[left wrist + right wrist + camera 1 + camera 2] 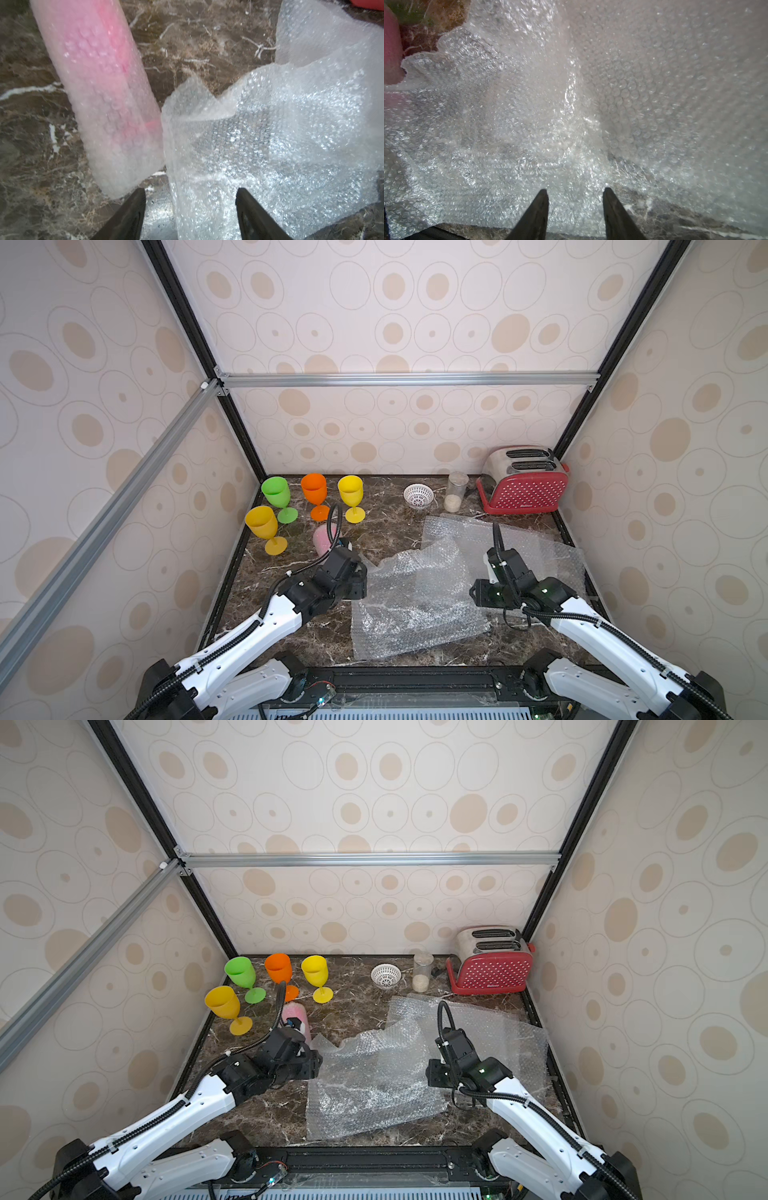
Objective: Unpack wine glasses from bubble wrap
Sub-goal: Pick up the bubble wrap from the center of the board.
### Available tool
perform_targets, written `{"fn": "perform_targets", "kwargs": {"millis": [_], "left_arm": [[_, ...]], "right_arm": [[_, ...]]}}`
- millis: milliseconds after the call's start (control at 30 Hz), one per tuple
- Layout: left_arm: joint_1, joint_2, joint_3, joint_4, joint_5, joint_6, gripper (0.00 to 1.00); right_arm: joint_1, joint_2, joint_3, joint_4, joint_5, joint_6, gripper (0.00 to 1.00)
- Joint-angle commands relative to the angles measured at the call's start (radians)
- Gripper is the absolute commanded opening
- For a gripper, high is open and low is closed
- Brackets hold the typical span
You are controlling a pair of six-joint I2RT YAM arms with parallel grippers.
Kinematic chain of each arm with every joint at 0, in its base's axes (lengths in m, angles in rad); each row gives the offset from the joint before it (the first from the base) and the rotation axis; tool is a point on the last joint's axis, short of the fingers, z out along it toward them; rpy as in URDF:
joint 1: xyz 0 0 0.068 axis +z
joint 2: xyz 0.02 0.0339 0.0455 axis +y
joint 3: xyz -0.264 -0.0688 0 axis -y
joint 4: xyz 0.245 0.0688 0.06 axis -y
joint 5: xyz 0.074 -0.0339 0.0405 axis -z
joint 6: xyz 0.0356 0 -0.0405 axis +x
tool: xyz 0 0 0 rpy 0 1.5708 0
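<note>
While both arms hang low over the counter (299, 639), both top views show four bare wine glasses standing upright at its far left. The green glass (275, 490), orange glass (314, 488) and rear yellow glass (350, 488) form a row by the back wall. The front yellow glass (262, 522) stands nearer, by the left wall. The pink glass (296, 1015) lies on its side inside a bubble wrap tube, just in front of the orange glass and partly behind the left arm (334, 572). A crinkled sheet (415, 601) of wrap lies mid-counter between the arms. A flat sheet (540, 547) lies beyond it, under the right arm (511, 572). A white bowl (418, 494), jar (456, 490) and toaster (523, 485) sit along the back right. From above, both sets of jaws are hidden.

Left wrist: the left jaws stand wide apart and clamp nothing. A strip of the crinkled sheet (270, 135) runs up between them. The bubble wrap tube (104, 93) lies just beside that sheet and touches its edge, with pink showing through.

Right wrist: the right jaws stand parted, narrower than the left pair, and nothing is pinched. Bubble wrap fills nearly the whole picture (571, 104). The pink glass (391, 41) shows at one edge.
</note>
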Motion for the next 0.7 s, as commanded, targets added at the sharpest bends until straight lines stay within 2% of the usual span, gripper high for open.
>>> {"fn": "perform_targets", "kwargs": {"millis": [0, 133, 400, 467, 600, 667], "left_arm": [[-0.049, -0.049, -0.048, -0.031, -0.055, -0.125, 0.67], [-0.085, -0.103, -0.16, 0.043, -0.03, -0.18, 0.64], [-0.086, -0.087, -0.235, 0.139, 0.012, -0.177, 0.56], [-0.086, -0.08, -0.242, 0.154, 0.015, -0.177, 0.51], [-0.086, -0.074, -0.251, 0.162, 0.02, -0.18, 0.29], [-0.086, -0.081, -0.251, 0.168, 0.02, -0.18, 0.23]], "right_arm": [[-0.008, -0.024, -0.03, -0.042, 0.008, 0.04, 0.46], [-0.012, -0.029, -0.053, -0.054, 0.029, 0.061, 0.54], [-0.013, 0.05, -0.109, 0.03, 0.016, 0.069, 0.55], [-0.013, 0.091, -0.123, 0.065, -0.006, 0.071, 0.55], [-0.013, 0.154, -0.135, 0.108, -0.066, 0.07, 0.52], [-0.014, 0.166, -0.152, 0.141, -0.1, 0.076, 0.48]]}}
